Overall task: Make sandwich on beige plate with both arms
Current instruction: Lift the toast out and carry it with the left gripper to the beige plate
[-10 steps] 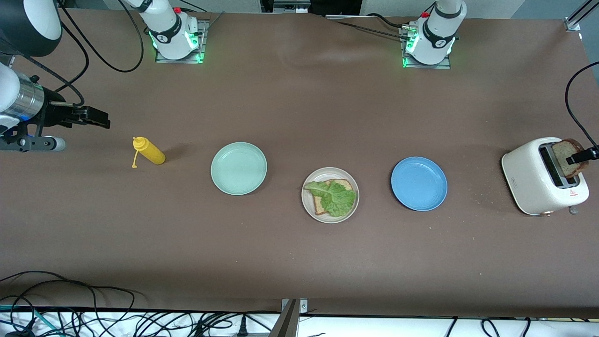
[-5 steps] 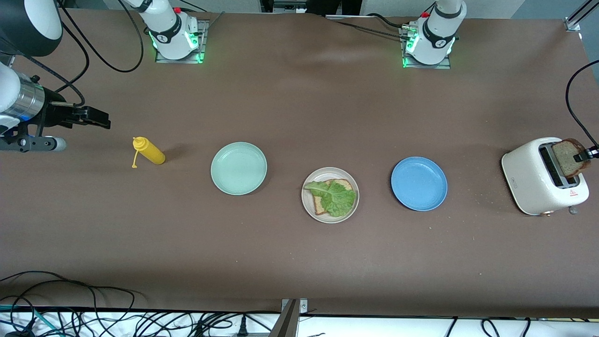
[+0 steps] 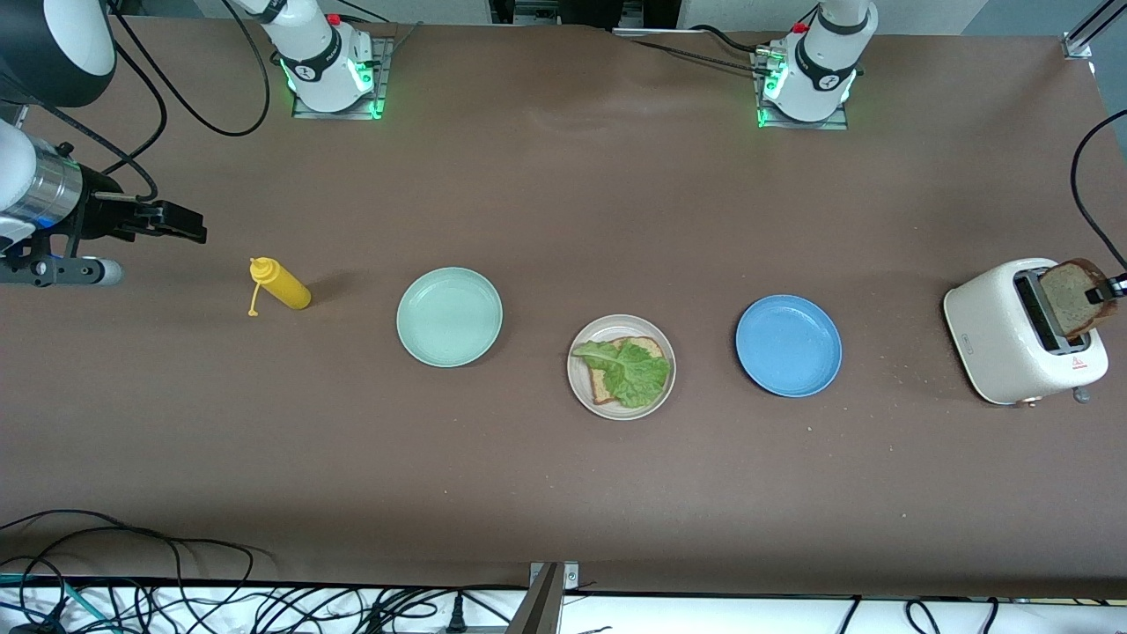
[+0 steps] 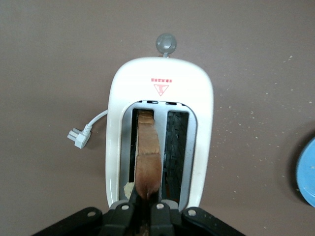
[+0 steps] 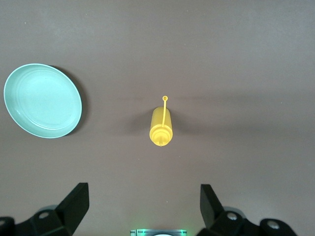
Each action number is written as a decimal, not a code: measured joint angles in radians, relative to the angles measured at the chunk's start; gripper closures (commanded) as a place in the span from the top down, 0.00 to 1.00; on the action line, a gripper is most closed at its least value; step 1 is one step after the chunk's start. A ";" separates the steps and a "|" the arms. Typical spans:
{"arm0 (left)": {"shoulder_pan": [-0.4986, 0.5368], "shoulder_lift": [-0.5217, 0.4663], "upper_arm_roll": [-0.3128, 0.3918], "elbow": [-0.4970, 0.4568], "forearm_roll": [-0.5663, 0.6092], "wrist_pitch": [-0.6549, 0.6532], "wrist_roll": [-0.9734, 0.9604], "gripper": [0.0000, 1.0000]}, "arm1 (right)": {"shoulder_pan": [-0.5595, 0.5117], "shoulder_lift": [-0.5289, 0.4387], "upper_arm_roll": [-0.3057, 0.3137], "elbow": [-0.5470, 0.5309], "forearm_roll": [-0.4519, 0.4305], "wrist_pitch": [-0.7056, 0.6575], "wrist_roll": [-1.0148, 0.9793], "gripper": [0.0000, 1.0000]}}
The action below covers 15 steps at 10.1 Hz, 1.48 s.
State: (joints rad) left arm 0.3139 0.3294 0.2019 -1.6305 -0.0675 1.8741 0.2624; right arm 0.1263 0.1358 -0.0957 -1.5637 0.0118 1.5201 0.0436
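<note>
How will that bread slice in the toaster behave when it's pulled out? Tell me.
The bread slice stands on edge in the toaster slot with the left gripper shut on its crust, so it probably lifts stiffly. It looks thin and light; the crust may crumble, judging by the crumbs nearby.

The left claw [image 4: 141, 212] is now closed on the top edge of the bread slice [image 3: 1070, 295] that stands in the toaster [image 3: 1012, 339]; one second ago its fingers were still apart around this slice. The claw also shows a little more toward the left arm's end of the surface than before.
</note>
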 measured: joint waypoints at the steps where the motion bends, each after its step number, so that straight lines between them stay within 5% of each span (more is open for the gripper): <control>1: -0.004 0.003 -0.001 0.049 0.000 -0.053 0.000 0.00 | 0.000 0.000 0.000 0.000 0.000 0.000 0.000 1.00; 7: -0.106 0.065 -0.021 0.255 -0.031 -0.262 -0.038 0.00 | -0.002 0.000 0.000 0.000 0.000 0.000 0.000 1.00; 11: -0.216 0.126 -0.046 0.272 -0.433 -0.341 -0.064 0.00 | -0.003 0.001 0.000 0.000 0.000 0.000 0.000 1.00; 15: -0.224 0.324 -0.221 0.279 -0.804 -0.287 -0.044 0.00 | -0.003 0.001 0.000 -0.001 0.000 0.000 0.000 1.00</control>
State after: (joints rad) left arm 0.0899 0.6536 -0.0188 -1.3512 -0.8712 1.5868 0.2181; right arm 0.1233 0.1369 -0.0952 -1.5644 0.0118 1.5203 0.0438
